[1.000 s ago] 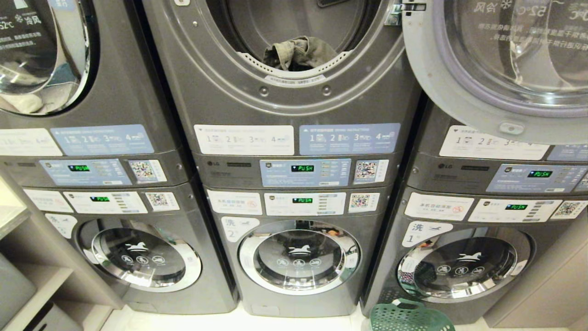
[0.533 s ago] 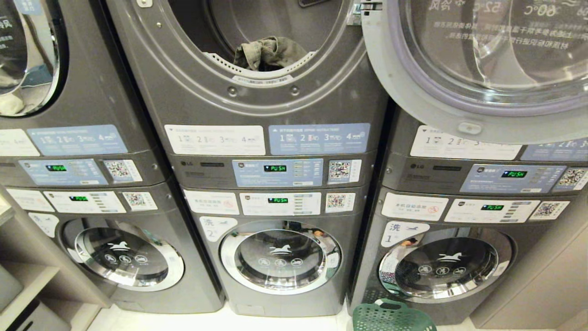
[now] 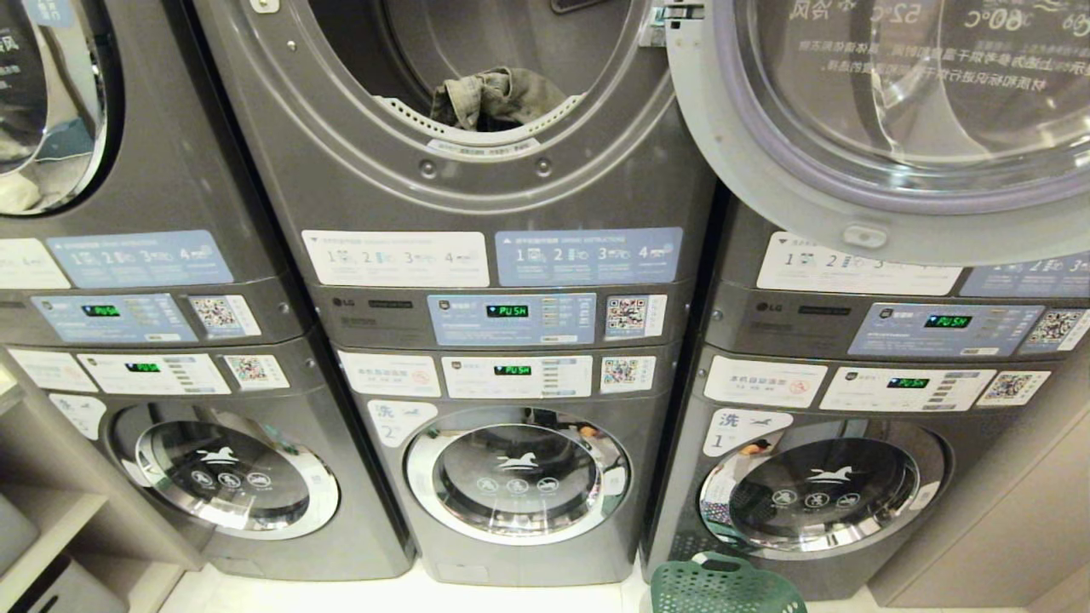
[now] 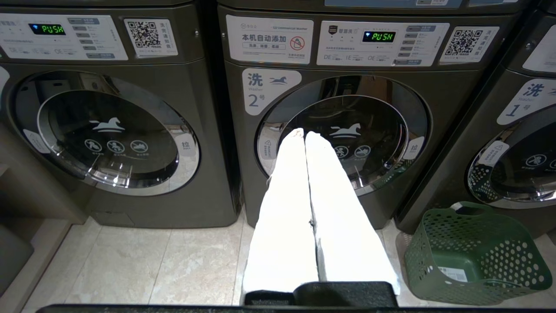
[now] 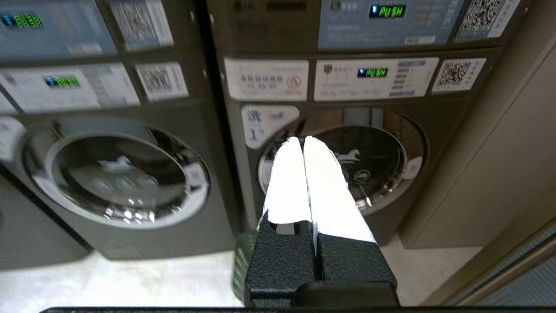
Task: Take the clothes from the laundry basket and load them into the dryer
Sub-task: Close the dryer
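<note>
Up top I see the middle dryer (image 3: 477, 128) with its door (image 3: 851, 170) swung open rightward and 1 crumpled garment (image 3: 494, 95) at the drum's lip. Below, my green laundry basket (image 4: 473, 254) stands upright on the floor before washer 1, mouth up, long axis along the machines. Both grippers, left (image 4: 304, 135) and right (image 5: 302, 141), hang pressed together, holding nothing.

I stand in a self-service laundry: 3 stacks of grey machines (image 3: 511, 340) fill the wall before me, each a dryer above a numbered washer (image 4: 343, 143). Every control panel (image 3: 511, 319) glows green "PUSH" and carries a QR code sticker (image 3: 626, 315) for payment, with printed step-by-step instruction labels (image 3: 396, 258) above, over a pale tiled floor (image 4: 143, 265).
</note>
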